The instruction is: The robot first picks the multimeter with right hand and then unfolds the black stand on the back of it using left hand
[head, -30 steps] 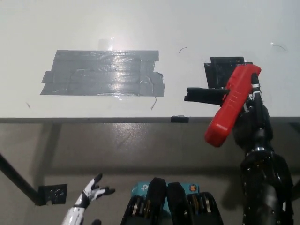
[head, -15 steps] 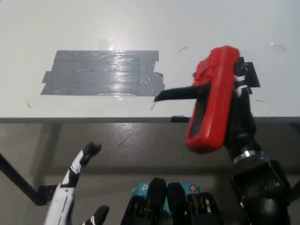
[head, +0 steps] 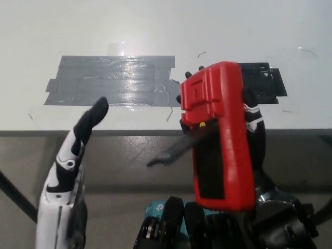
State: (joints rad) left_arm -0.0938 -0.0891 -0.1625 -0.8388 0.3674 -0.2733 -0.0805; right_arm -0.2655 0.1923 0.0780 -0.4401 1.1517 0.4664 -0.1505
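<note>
My black right hand [head: 255, 132] is shut on the red multimeter [head: 217, 132], holding it up close to the camera over the table's front edge. The multimeter's back faces me, showing a black panel down its middle. Its black stand [head: 174, 150] sticks out to the left at an angle, swung away from the body. My white left hand [head: 78, 148] rises at the lower left with dark-tipped fingers extended, open, well left of the stand and not touching it.
A white table [head: 104, 26] fills the upper part of the view, with a large grey tape patch [head: 114, 80] at its left-middle. A black tape patch [head: 267, 83] lies behind the multimeter at the right. Floor lies below the table's edge.
The right hand brought the multimeter left and nearer the camera, turning its back toward me. The stand now points down-left. The left hand rose from the bottom edge toward the table's front.
</note>
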